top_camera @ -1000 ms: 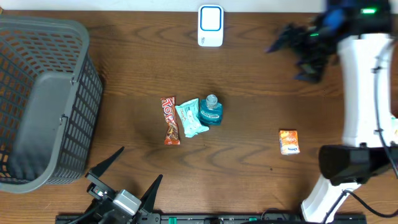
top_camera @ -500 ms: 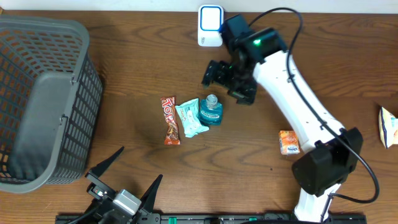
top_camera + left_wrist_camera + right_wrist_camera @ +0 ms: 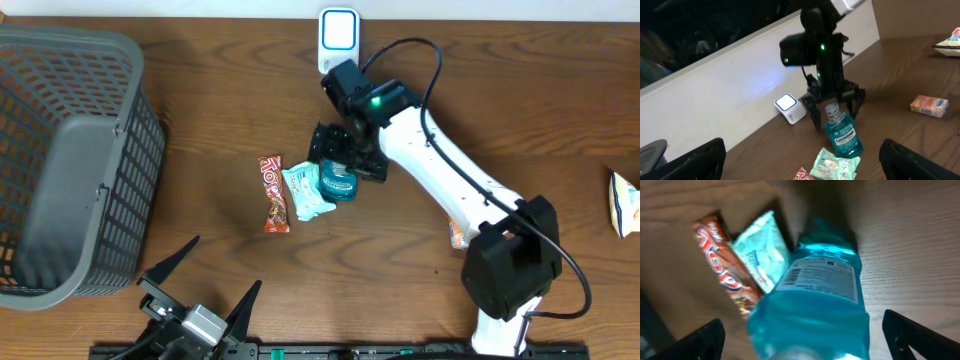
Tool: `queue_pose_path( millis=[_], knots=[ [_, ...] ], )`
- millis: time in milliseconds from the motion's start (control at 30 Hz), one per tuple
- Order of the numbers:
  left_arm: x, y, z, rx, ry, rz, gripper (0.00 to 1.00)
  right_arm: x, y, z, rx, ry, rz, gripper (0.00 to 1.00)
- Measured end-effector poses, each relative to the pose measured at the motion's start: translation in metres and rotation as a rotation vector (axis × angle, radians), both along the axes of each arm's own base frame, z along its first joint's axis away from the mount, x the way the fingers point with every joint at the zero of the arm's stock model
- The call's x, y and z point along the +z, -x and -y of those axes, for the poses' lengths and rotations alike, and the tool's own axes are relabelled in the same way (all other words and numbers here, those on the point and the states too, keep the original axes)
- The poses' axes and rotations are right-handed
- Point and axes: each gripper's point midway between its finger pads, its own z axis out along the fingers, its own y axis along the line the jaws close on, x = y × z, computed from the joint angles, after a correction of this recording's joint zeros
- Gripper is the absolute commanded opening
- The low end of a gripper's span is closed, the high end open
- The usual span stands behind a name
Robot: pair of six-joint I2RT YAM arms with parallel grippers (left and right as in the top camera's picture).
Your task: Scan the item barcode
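Overhead, the mouthwash bottle [image 3: 340,183] stands upright near the middle of the table [image 3: 200,100]. The scanner [image 3: 339,41] sits at the 12 o'clock edge, well apart from the bottle but almost straight behind it. That line looks deliberate: a lifted bottle would have only a short, clear path to the scanner face.

The right gripper [image 3: 345,157] hangs directly over the bottle with its jaws spread wide. In the left wrist view one finger stands on each side of the cap and neck, with a gap showing on both sides. Nothing is gripped yet, so I judge this to be the approach before closing.

Coming in from above suits the bottle's crowded position. A teal snack packet [image 3: 306,191] lies touching it at 9 o'clock, and a candy bar [image 3: 274,193] lies just beyond that, so a sideways reach would push into them.

The right wrist camera looks down the bottle's back. There a white printed label [image 3: 816,281] carries what seems to be barcode lines. That face probably needs to be turned towards the scanner once the bottle is lifted.

The left gripper [image 3: 222,266] rests at the 6 o'clock edge with its jaws wide apart and holding nothing. It is out of the way, near the grey basket [image 3: 40,70] at 9 o'clock.

An orange box [image 3: 929,106] lies at roughly 4 o'clock from the bottle, partly under the right arm overhead.
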Motion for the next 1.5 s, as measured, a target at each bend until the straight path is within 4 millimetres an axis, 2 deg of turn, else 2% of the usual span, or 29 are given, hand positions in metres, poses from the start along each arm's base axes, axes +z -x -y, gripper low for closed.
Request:
queue_pose_path(
  millis=[67,100,267,367,500,567,700,933,1200,1333,1500],
  knots=[
    [0.000,0.000,0.000,0.000,0.000,0.000,0.98,-0.011,0.007,0.003,0.011,0.031,-0.016,0.72],
    [0.000,0.000,0.000,0.000,0.000,0.000,0.98,-0.014,0.010,0.003,0.030,0.041,-0.014,0.62],
    [0.000,0.000,0.000,0.000,0.000,0.000,0.98,-0.014,0.007,0.009,0.065,0.083,0.019,0.24],
    [0.000,0.000,0.000,0.000,0.000,-0.001,0.98,-0.014,0.006,0.008,0.132,0.089,0.042,0.09],
    [0.000,0.000,0.000,0.000,0.000,0.001,0.98,-0.014,0.006,0.010,0.256,0.107,0.069,0.07],
    [0.000,0.000,0.000,0.000,0.000,0.000,0.98,-0.014,0.006,0.010,0.297,0.111,0.076,0.01],
    [0.000,0.000,0.000,0.000,0.000,0.000,0.98,-0.014,0.008,0.011,0.322,0.117,0.073,0.02],
    [0.000,0.000,0.000,0.000,0.000,0.000,0.98,-0.013,0.004,0.024,0.173,0.123,0.034,0.02],
    [0.000,0.000,0.000,0.000,0.000,0.001,0.98,-0.010,-0.007,0.051,0.098,0.220,0.053,0.02],
    [0.000,0.000,0.000,0.000,0.000,0.000,0.98,-0.010,-0.007,0.057,0.066,0.252,0.052,0.02],
    [0.000,0.000,0.000,0.000,0.000,0.001,0.98,-0.010,-0.003,0.062,-0.066,0.265,0.021,0.01]
  ],
)
